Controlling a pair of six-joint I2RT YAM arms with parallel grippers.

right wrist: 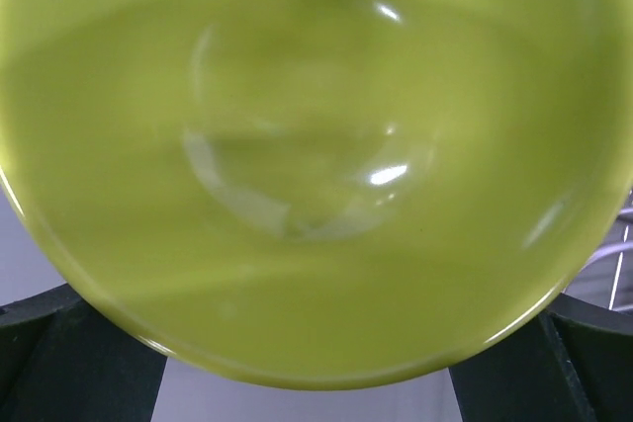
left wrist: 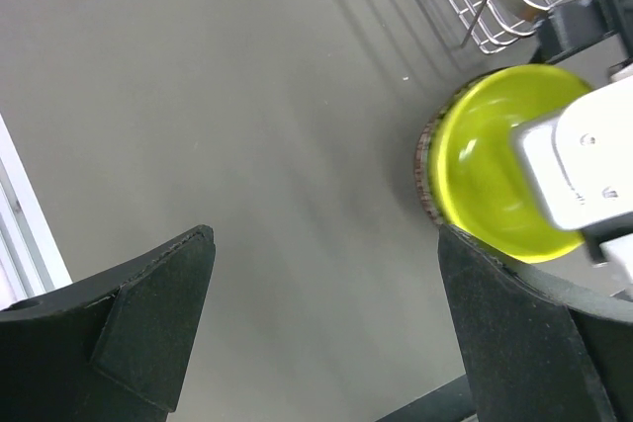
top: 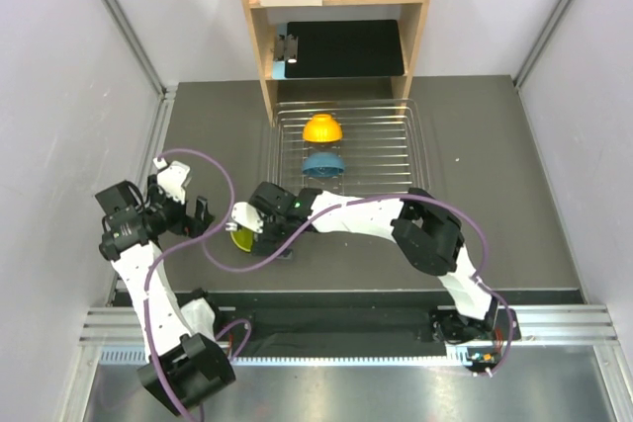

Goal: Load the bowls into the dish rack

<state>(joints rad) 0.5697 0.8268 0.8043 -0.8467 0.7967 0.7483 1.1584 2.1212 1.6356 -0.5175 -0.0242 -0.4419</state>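
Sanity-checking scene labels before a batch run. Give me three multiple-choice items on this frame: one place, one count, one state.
1. Where is the lime-green bowl? A outside the dish rack, by its near-left corner; B inside it, on the tines; C out of view.
2. How many bowls sit in the rack? A none; B two; C four.
3. State of the left gripper? A shut on a bowl; B out of view; C open, empty.
Answers: 1 A, the top view shows it off the rack's corner. 2 B, only the orange bowl and blue bowl. 3 C, its jaws stand apart, nothing between.
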